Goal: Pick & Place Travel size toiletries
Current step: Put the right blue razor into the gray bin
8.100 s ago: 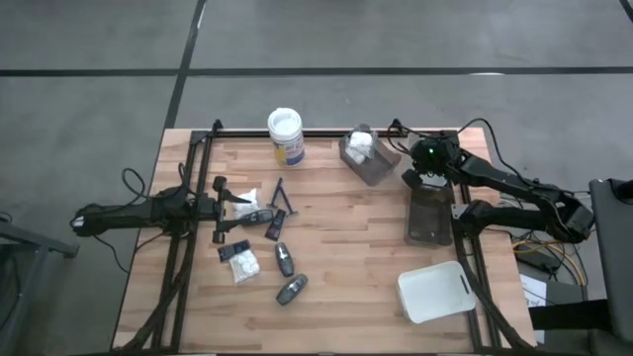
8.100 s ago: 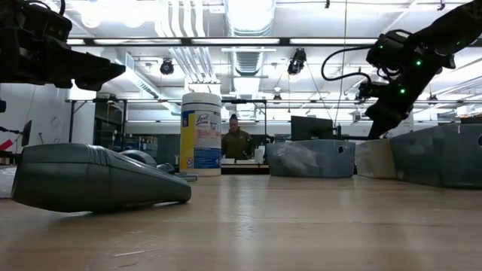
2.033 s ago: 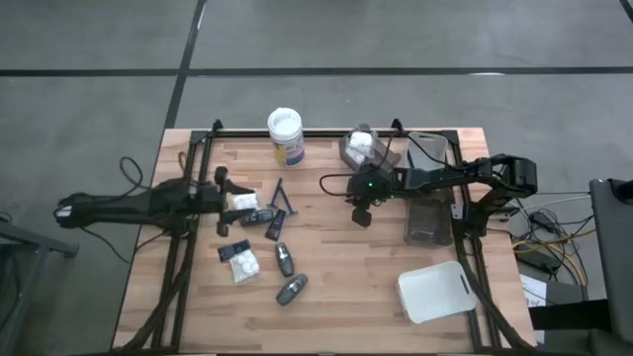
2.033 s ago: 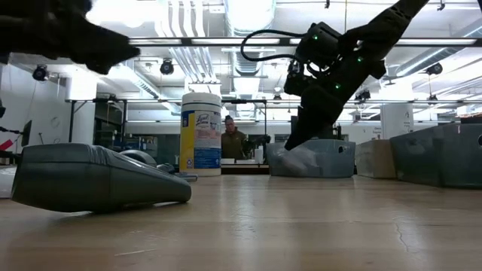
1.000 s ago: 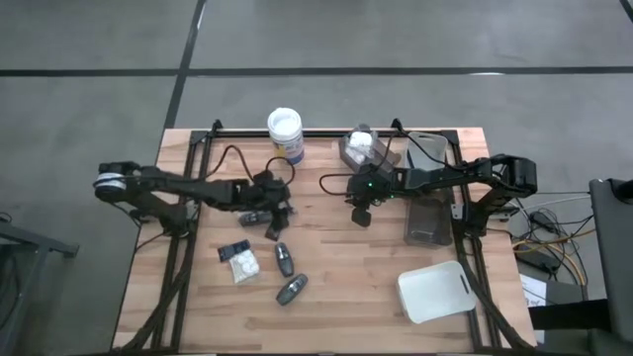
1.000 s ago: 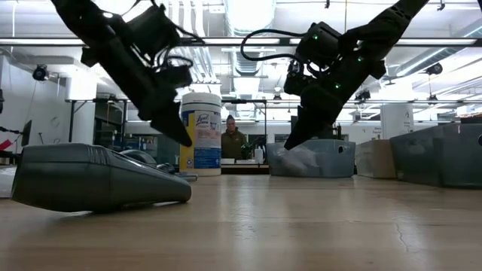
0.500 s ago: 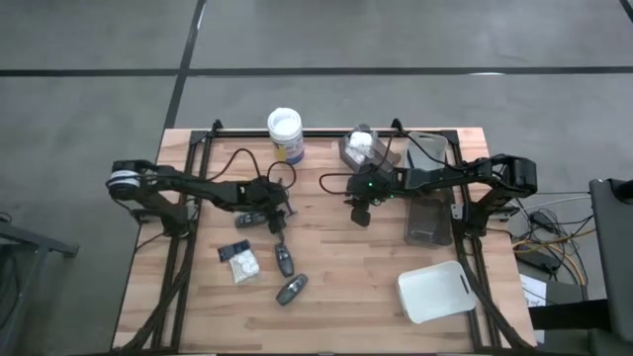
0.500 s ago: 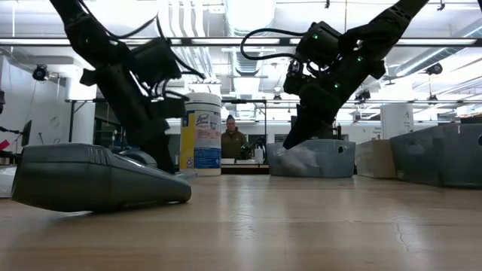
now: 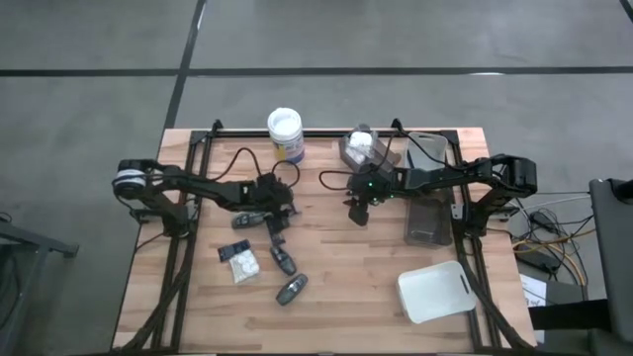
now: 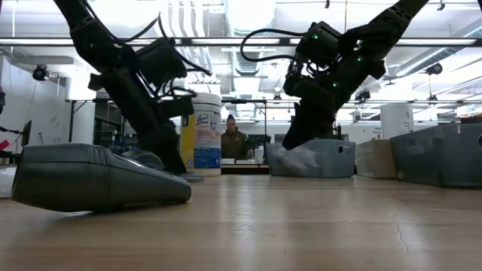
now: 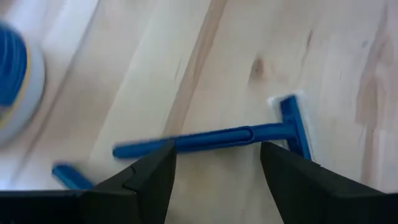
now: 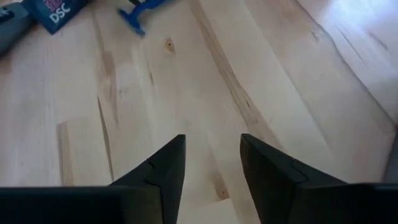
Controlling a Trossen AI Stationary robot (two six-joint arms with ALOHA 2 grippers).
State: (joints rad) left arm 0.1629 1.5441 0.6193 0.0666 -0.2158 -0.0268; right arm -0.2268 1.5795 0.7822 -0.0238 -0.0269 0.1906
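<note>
The travel size toiletries lie in a loose group left of the table's middle: a white packet (image 9: pixel 240 260), dark oval bottles (image 9: pixel 284 260) (image 9: pixel 292 289) and a blue razor (image 11: pixel 217 137) flat on the wood. My left gripper (image 9: pixel 281 212) is low over the razor and open. The razor's handle runs crosswise from one of its fingers toward the other; whether they touch it, I cannot tell. My right gripper (image 9: pixel 358 212) hangs open over bare wood at mid-table, with nothing between its fingers (image 12: pixel 174 155). In the low view one dark bottle (image 10: pixel 98 177) lies closest.
A white-lidded jar (image 9: pixel 285 133) stands at the far edge. A grey tray (image 9: pixel 368 158) with white packets is at the far right, with a darker tray (image 9: pixel 430 216) beside it. A white tray (image 9: pixel 435 292) sits near right. Bare wood lies between the arms.
My left gripper has come down toward the table and in toward its middle, settling low over the blue razor with its fingers still apart. One of the dark bottles has turned a little.
</note>
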